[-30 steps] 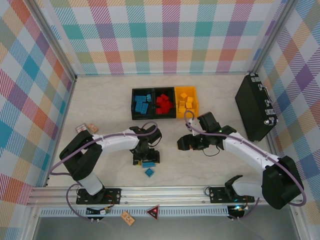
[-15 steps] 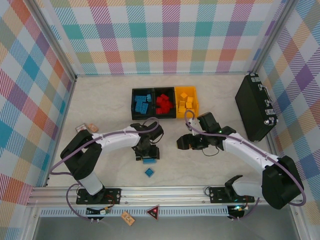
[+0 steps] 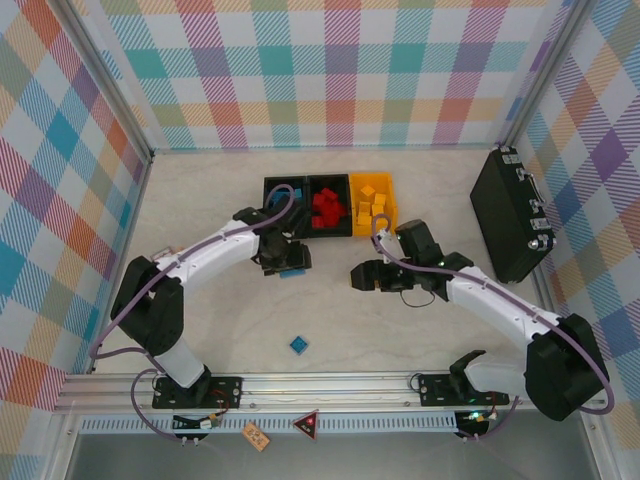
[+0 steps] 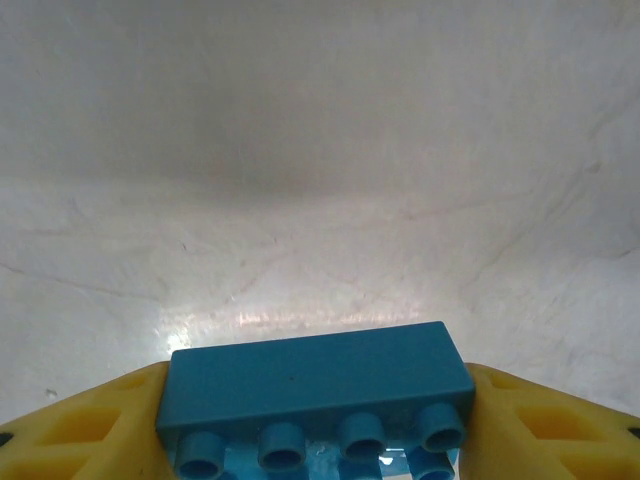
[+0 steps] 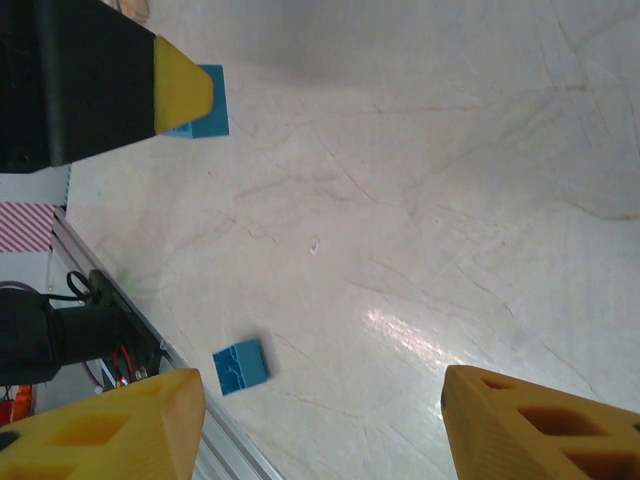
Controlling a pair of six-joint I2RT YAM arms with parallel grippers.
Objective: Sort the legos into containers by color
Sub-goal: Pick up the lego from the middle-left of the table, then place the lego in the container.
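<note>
Nearest the arm bases, a small loose blue lego (image 3: 298,344) lies alone on the bench (image 3: 200,210), untouched. A second ago the left pincer (image 3: 288,264) was down just beside it, narrowing on a long blue lego (image 4: 315,375). Now that pincer has risen and travelled away from the bases, partly closed, with the long brick clamped across its width between the two yellow fingertips, studs facing the wrist camera and bare bench below. It hangs just short of the row of bins (image 3: 330,236), on the side of the black bin holding blue bricks (image 3: 266,200) — the right place for this colour, so the carry looks nearly done and the drop is probably next. The right pincer (image 3: 358,276) has barely shifted; it hovers over open bench with its fingers partly open and nothing between them. Beyond both, the middle bin holds reds and the yellow-orange bin (image 3: 393,205) holds yellows. Judging by the bench, the sort is almost finished — one held brick, one loose one left. At the far right the black case (image 3: 510,215) sits well apart.
</note>
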